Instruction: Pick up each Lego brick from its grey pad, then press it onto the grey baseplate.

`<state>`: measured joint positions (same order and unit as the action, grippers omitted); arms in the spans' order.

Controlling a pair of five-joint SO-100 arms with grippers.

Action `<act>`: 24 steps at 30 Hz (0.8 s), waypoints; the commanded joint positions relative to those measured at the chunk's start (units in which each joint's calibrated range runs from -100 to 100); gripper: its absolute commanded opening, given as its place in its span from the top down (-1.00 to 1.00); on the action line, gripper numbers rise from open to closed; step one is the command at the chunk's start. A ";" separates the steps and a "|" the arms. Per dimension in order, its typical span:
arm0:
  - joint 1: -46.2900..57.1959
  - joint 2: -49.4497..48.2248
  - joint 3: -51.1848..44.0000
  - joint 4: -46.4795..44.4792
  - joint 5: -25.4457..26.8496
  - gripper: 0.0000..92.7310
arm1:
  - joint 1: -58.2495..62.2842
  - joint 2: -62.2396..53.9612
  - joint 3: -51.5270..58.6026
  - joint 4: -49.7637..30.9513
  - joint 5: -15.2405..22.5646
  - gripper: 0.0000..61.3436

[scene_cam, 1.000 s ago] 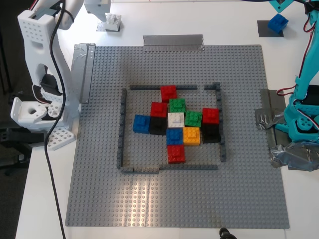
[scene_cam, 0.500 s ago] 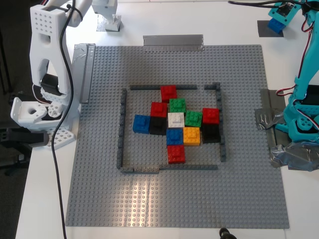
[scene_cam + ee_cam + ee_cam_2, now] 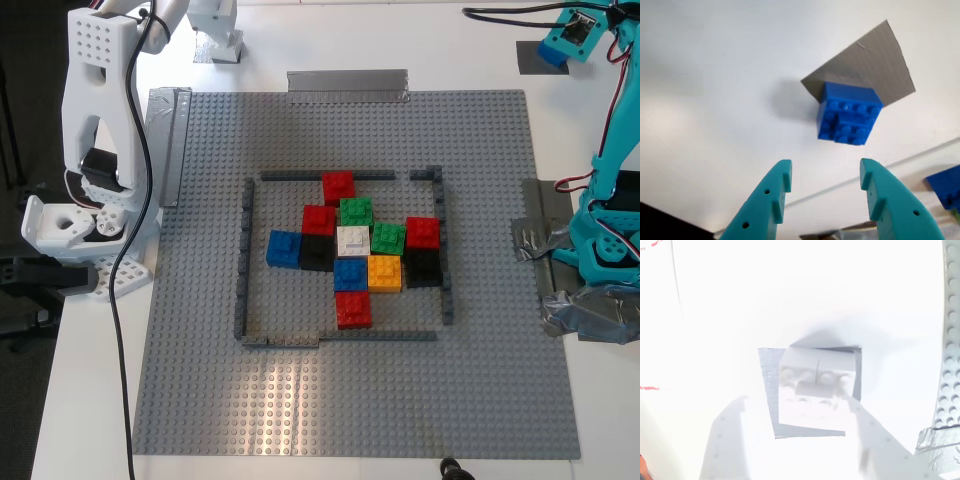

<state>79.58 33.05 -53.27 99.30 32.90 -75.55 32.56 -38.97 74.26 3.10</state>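
Note:
In the first wrist view my first gripper (image 3: 825, 172) is open, with its teal fingers short of a blue Lego brick (image 3: 847, 117) that lies partly on a dark grey pad (image 3: 865, 60). In the exterior view this teal gripper (image 3: 562, 42) hangs over that pad (image 3: 527, 55) at the far right. My second gripper (image 3: 795, 405) is open, with its white fingers either side of a white Lego brick (image 3: 815, 390) on a silvery grey pad (image 3: 769, 390); this view is overexposed. In the exterior view it (image 3: 222, 35) covers the white brick at the far left. The grey baseplate (image 3: 300, 400) fills the middle.
Several coloured bricks (image 3: 352, 262) sit clustered inside the dark-grey frame (image 3: 243, 260) on the baseplate. Duct-tape strips lie at its far edge (image 3: 347, 85) and the exterior view's left edge (image 3: 170, 140). The white arm's base (image 3: 75, 225) and black cable (image 3: 115, 330) stand left, the teal base (image 3: 605, 240) right.
Both grippers have moved in over their bricks. The teal gripper now covers most of the blue brick in the exterior view, and the white gripper covers the white brick.

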 commanded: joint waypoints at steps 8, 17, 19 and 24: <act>0.55 -0.61 3.65 0.70 -4.06 0.66 | -0.88 -1.23 -5.49 -0.05 -1.22 0.31; -0.83 -0.61 3.56 0.70 -4.06 0.64 | -1.53 -0.54 -5.58 0.19 -1.71 0.32; -0.98 -0.35 3.65 0.53 -4.11 0.64 | -1.53 -0.11 -5.58 0.28 -1.76 0.32; -1.70 1.45 3.20 -3.45 -4.30 0.64 | -1.53 0.49 -5.58 0.52 -1.76 0.41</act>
<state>78.47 34.57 -49.37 97.30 28.66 -76.45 34.02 -40.81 74.26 1.34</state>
